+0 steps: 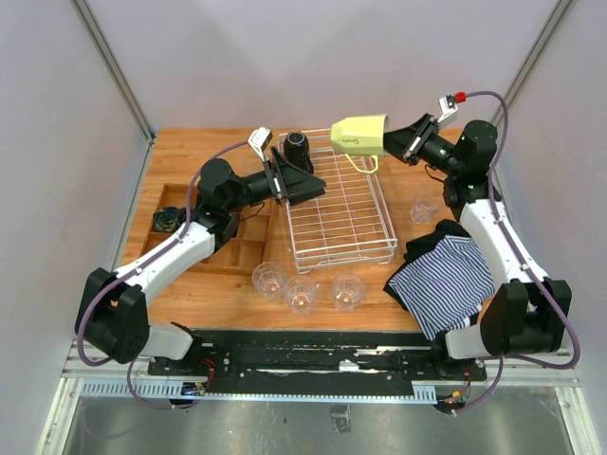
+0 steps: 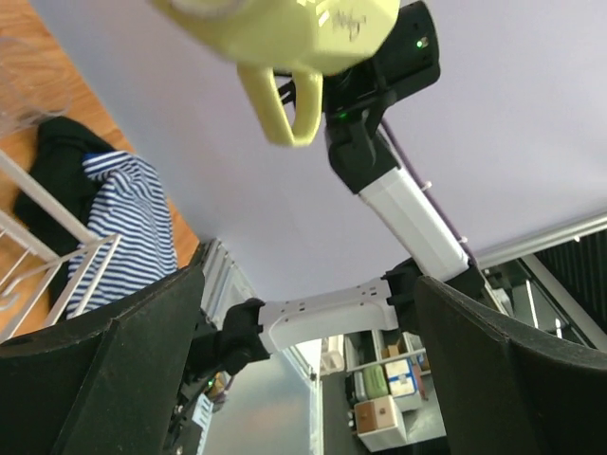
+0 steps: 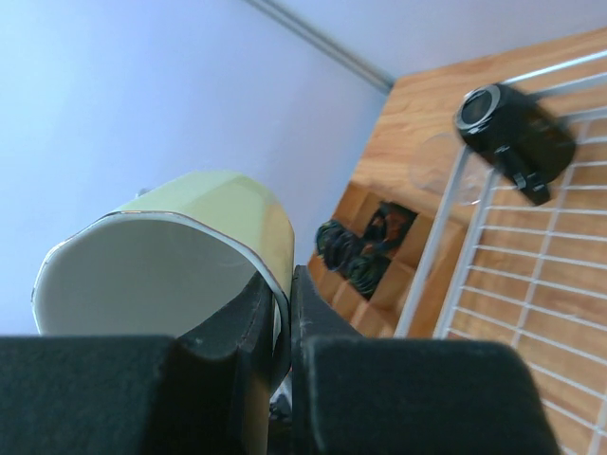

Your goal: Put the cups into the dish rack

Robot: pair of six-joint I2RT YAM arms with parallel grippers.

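My right gripper (image 1: 403, 142) is shut on the rim of the pale yellow-green mug (image 1: 360, 136) and holds it on its side in the air above the far right corner of the white wire dish rack (image 1: 384, 223). In the right wrist view the gripper (image 3: 289, 303) pinches the mug's wall (image 3: 218, 218). A black mug (image 1: 299, 144) sits at the rack's far left corner (image 3: 517, 133). My left gripper (image 1: 294, 180) is open and empty over the rack's left side; its fingers (image 2: 123, 370) stand wide apart. Three clear tumblers (image 1: 302, 293) stand in front of the rack, and another one (image 1: 424, 209) stands to its right.
A brown wooden compartment tray (image 1: 232, 251) lies left of the rack, with a dark bundle (image 1: 169, 218) in one cell. A blue-and-white striped cloth (image 1: 446, 280) lies at the near right, against my right arm. A faint clear tumbler (image 3: 441, 166) shows beside the black mug.
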